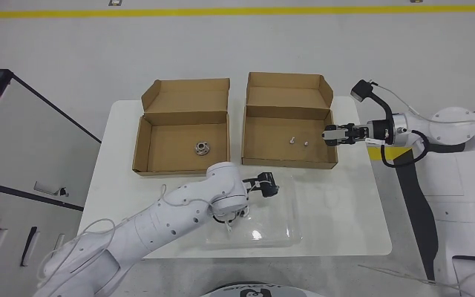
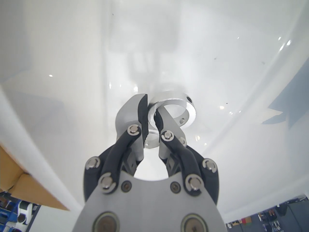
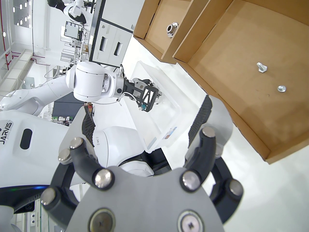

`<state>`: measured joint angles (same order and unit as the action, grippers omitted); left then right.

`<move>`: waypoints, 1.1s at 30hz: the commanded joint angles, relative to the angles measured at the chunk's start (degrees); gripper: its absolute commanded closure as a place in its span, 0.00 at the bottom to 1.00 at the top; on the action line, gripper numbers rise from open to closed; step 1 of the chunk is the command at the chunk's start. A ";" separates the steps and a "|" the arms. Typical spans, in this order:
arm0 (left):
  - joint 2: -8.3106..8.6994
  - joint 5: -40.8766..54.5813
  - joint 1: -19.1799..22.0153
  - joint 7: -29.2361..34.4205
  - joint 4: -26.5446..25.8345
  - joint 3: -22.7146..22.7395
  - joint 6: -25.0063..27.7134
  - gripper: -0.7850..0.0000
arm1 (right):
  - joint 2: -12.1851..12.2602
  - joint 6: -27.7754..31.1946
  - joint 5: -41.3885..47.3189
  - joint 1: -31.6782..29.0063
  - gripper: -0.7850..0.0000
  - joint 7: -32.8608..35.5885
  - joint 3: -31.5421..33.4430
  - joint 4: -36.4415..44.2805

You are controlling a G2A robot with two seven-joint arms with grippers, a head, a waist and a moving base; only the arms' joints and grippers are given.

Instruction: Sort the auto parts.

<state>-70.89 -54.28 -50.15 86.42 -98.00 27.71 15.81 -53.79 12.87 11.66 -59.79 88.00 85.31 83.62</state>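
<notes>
- The left hand is down inside the clear plastic tray at the bench's near edge; its fingers are clamped on the wall of a silver ring collar, one finger outside the ring and one inside it
- The ring collar has small round holes drilled through its side; whether it rests on the tray floor I cannot tell
- The right hand hangs at the outer side wall of the right cardboard box, fingers spread well apart with nothing between them
- Two small bolts lie near each other on that box's floor, apart from the walls
- The left cardboard box stands just beside it, flaps up; a flanged metal fitting sits near the middle of its floor
- A small printed label is stuck on the tray's end wall; its print is too small to read
</notes>
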 commanded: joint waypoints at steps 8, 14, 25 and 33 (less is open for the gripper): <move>2.58 1.05 -1.71 1.58 -10.35 7.24 -0.78 1.00 | 0.00 0.00 0.01 0.00 0.00 0.00 0.00 0.00; 4.30 2.86 -3.11 1.58 -16.99 12.89 -1.09 1.00 | 0.00 0.00 0.01 0.00 0.00 0.00 0.00 0.00; 6.55 8.01 -7.30 -5.42 -21.53 24.26 0.62 1.00 | 0.00 0.00 0.01 0.00 0.00 0.00 0.00 0.00; 8.50 24.69 -14.02 -15.64 -16.59 36.35 8.63 1.00 | 0.00 0.00 0.01 0.00 0.00 0.00 0.00 0.00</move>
<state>-62.60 -32.65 -63.20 72.32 -115.60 62.52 22.95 -53.79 12.87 11.66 -59.79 88.00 85.31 83.62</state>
